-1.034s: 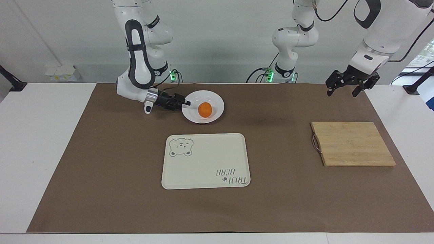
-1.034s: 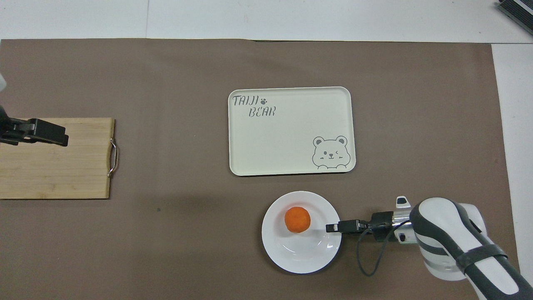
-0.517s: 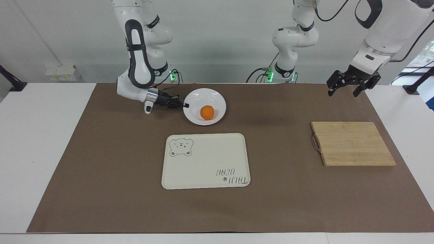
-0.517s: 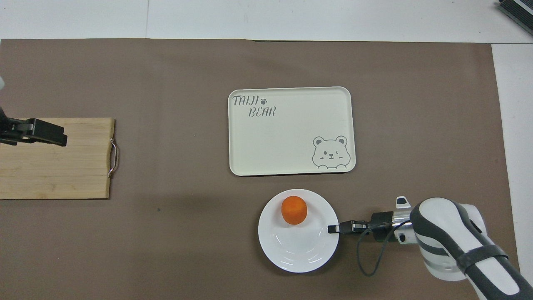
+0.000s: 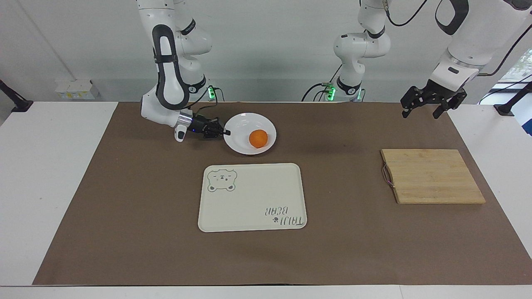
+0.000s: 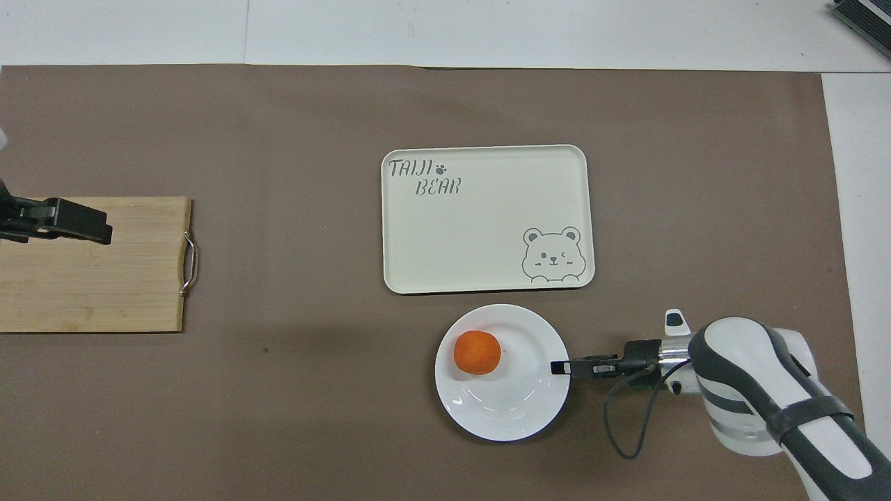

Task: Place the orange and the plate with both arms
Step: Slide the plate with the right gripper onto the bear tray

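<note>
The plate (image 5: 243, 146) is being gripped at its rim by the right gripper (image 5: 226, 132), just beside the tray (image 5: 252, 197). It should be kept level (the orange (image 5: 258, 138) is sitting loose inside). The left gripper (image 5: 424, 109) is being held open, waiting over the tabletop (image 5: 124, 199).

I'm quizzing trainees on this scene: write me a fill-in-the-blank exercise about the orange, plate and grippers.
1. The small round bright-orange fruit lies in the glossy white round ____.
2. The right gripper is shut on the plate's ____.
3. The left gripper hangs open above the table, on the same side as the rectangular wooden ____.
4. The cream rectangular tray bears a drawing of a ____.

Missing words: plate; rim; cutting board; bear.
</note>
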